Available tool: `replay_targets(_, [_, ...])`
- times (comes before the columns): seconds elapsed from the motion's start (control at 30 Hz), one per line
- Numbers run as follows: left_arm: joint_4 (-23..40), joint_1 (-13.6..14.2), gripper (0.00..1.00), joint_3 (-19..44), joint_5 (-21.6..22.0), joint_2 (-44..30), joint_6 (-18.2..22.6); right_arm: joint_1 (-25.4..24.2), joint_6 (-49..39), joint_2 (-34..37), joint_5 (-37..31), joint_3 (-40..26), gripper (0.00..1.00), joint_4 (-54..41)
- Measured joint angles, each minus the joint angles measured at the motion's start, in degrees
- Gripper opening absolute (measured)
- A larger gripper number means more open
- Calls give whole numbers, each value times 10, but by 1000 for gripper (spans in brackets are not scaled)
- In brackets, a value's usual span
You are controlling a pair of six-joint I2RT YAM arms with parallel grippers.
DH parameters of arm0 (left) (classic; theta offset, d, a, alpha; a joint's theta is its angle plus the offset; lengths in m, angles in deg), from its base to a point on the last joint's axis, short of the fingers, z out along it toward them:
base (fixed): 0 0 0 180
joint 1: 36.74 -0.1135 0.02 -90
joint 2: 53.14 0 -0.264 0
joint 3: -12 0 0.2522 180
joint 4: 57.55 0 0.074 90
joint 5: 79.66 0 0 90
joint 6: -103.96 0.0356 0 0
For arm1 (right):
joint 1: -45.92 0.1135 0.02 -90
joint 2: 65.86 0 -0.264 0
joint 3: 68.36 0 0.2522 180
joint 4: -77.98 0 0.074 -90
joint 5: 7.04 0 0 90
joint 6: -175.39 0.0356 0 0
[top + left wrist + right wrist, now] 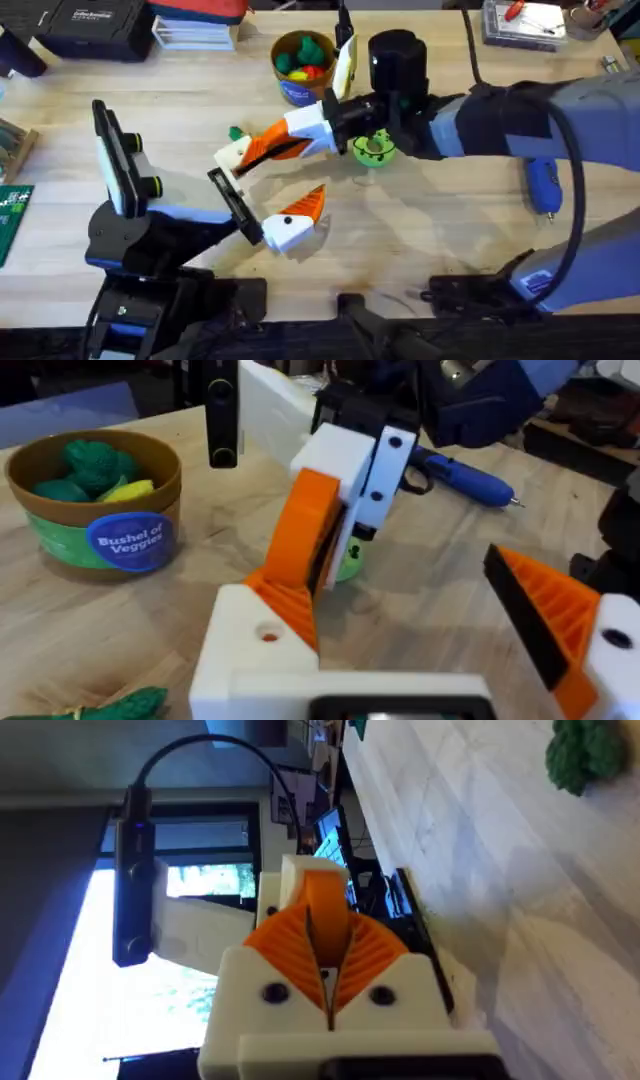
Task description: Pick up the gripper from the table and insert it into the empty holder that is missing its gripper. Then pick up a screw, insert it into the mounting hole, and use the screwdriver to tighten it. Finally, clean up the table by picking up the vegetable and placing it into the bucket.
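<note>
My right gripper (303, 135) (328, 992) reaches across the middle, shut on the orange ribbed gripper (268, 148) (305, 545) (325, 915). The wedge's lower end rests against the white holder (232, 156) (250, 650), one finger of my open left gripper (268, 188) (410, 630); a small hole shows in the holder's face. The blue screwdriver (543, 185) (465, 475) lies at the right. The dark green vegetable (236, 133) (110, 705) lies just beyond the holder. The bucket (300, 88) (95, 535) stands at the back with toy vegetables in it. The screw is out of view.
A lime-green disc (375, 150) lies under the right wrist. The black cylinder (397, 55) near the bucket is part of my right wrist. Boxes and cases line the far edge, and a green circuit board (12, 215) sits at the left edge.
</note>
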Motion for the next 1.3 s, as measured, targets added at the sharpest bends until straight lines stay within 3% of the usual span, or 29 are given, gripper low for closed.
replay_targets(0.83, [0, 0, 986, 1, 14, -1, -5, 5, -13, 0, -18, -2, 13, 1])
replay_targets(1.2, [0, 0, 986, 1, 12, -1, -2, 5, -41, 0, -7, -2, 147, -3])
replay_targets(1.3, [2, 5, 986, 2, -15, -1, 3, 9, -49, 0, -1, -2, 220, -4])
